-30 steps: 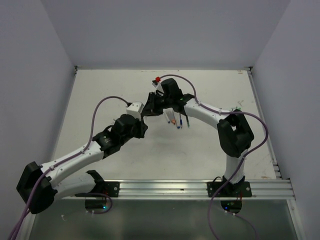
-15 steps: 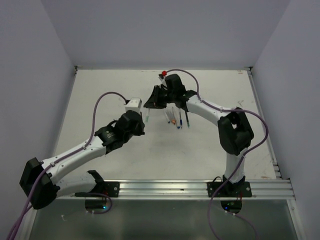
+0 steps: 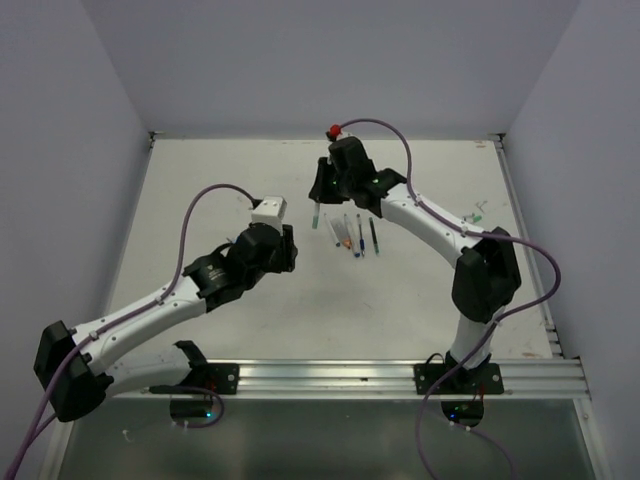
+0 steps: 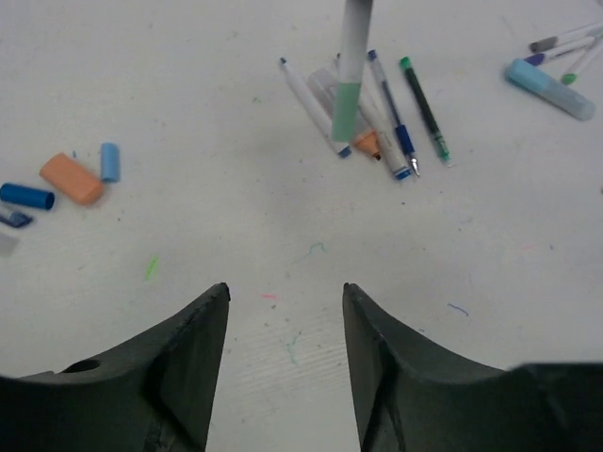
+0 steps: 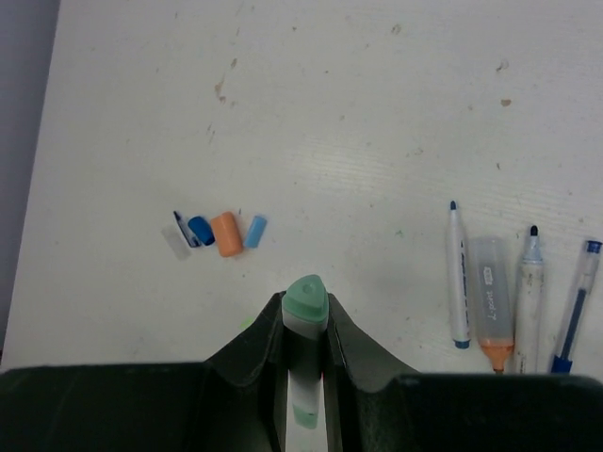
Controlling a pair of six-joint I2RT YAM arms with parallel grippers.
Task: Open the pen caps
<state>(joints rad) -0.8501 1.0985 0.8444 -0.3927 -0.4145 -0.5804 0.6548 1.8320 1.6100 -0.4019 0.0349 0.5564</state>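
My right gripper [image 5: 305, 303] is shut on a white pen with a green end [image 5: 306, 299], which sticks out past the fingertips. In the top view this gripper [image 3: 317, 192] holds the pen [image 3: 314, 216] pointing down above the table. The pen also hangs at the top of the left wrist view [image 4: 348, 85]. My left gripper [image 4: 285, 292] is open and empty, well above the table and apart from the pen [image 3: 286, 250]. Loose caps lie together: orange [image 5: 226, 234], light blue [image 5: 255, 231] and dark blue [image 5: 200, 230].
Several pens lie side by side right of the held pen: a blue-tipped white one [image 5: 458, 278], an orange highlighter [image 5: 490, 301], a blue pen [image 4: 391, 113] and a green-black one [image 4: 424, 108]. A light blue highlighter [image 4: 549, 88] and more pens [image 3: 475, 213] lie far right.
My left gripper, close to the right gripper a second ago, has barely moved and stands open. My right gripper has moved slightly away and to the right with the pen.
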